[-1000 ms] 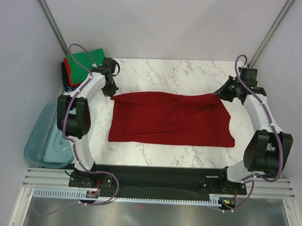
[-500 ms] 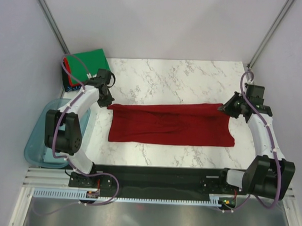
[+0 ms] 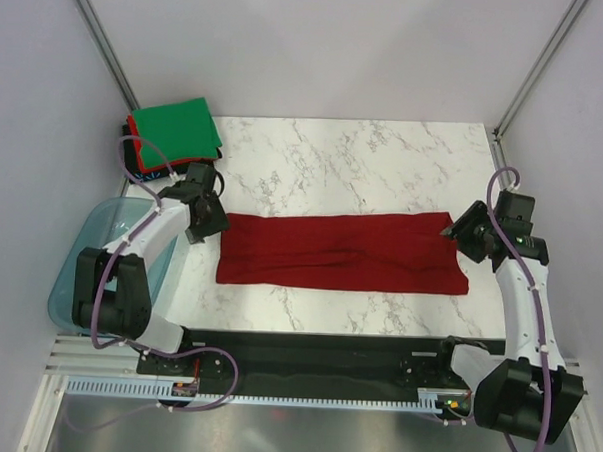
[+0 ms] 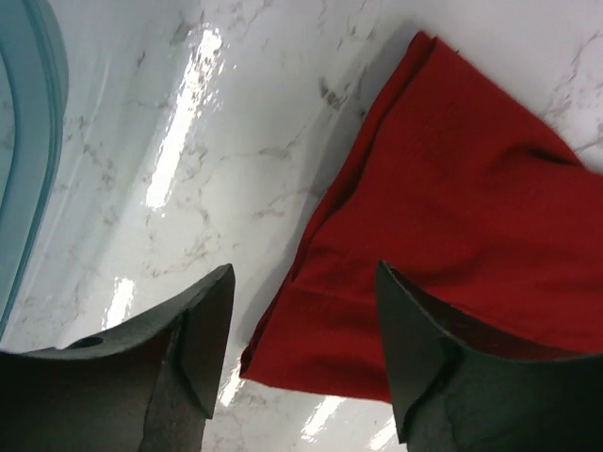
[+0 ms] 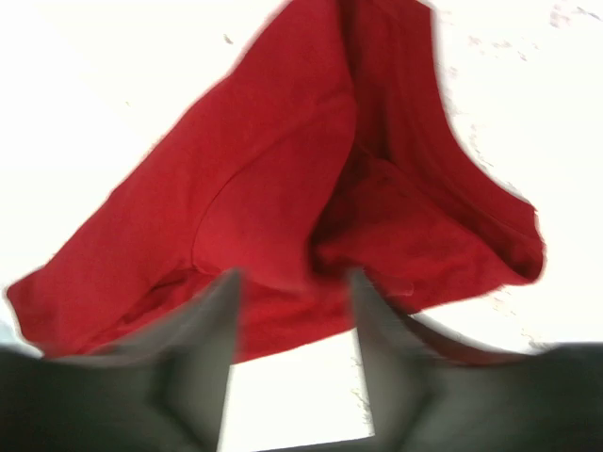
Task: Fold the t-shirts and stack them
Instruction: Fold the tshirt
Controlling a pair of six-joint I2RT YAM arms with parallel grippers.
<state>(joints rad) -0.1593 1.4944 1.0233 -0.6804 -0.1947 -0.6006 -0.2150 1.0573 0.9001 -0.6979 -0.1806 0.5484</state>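
Left tool and right tool: jaws apart, empty, at the dark red t-shirt's ends.
Lies banded along the counter, seemingly folded lengthwise; next needs one end regripped and carried across.

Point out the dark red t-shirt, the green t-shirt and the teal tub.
dark red t-shirt (image 3: 340, 250): top external view, middle of the folded cloth.
green t-shirt (image 3: 176, 128): top external view, centre of its upper face.
teal tub (image 3: 75, 266): top external view, its left wall.
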